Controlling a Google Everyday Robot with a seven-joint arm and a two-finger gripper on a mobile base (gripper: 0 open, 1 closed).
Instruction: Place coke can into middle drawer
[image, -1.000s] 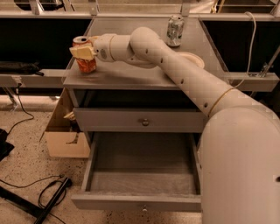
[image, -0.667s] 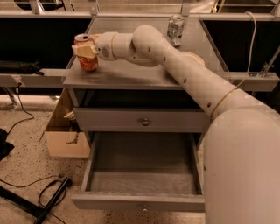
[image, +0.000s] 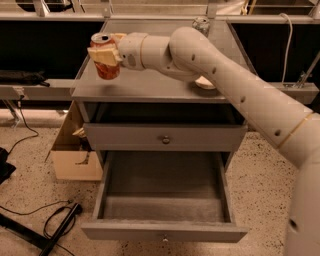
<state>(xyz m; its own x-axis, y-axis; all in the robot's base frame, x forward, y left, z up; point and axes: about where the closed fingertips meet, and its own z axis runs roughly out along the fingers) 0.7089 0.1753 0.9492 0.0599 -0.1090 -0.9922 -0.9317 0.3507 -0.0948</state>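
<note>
The red coke can (image: 106, 67) with a silver top is held upright in my gripper (image: 103, 53), lifted a little above the left part of the grey cabinet top (image: 150, 82). The cream fingers (image: 104, 55) are shut around the can's upper half. The white arm reaches in from the right. The middle drawer (image: 165, 231) is pulled fully open below, and its grey inside holds nothing. Its small round knob shows at the bottom edge. The matching drawer front (image: 165, 137) above it is closed.
A silvery-grey can (image: 201, 24) stands at the back of the cabinet top. A white bowl-like object (image: 205, 83) lies under the arm. A cardboard box (image: 75, 155) sits on the floor to the left, with black cables (image: 55, 225) near it.
The gripper has lifted the coke can up off the cabinet top and carried it slightly to the right.
</note>
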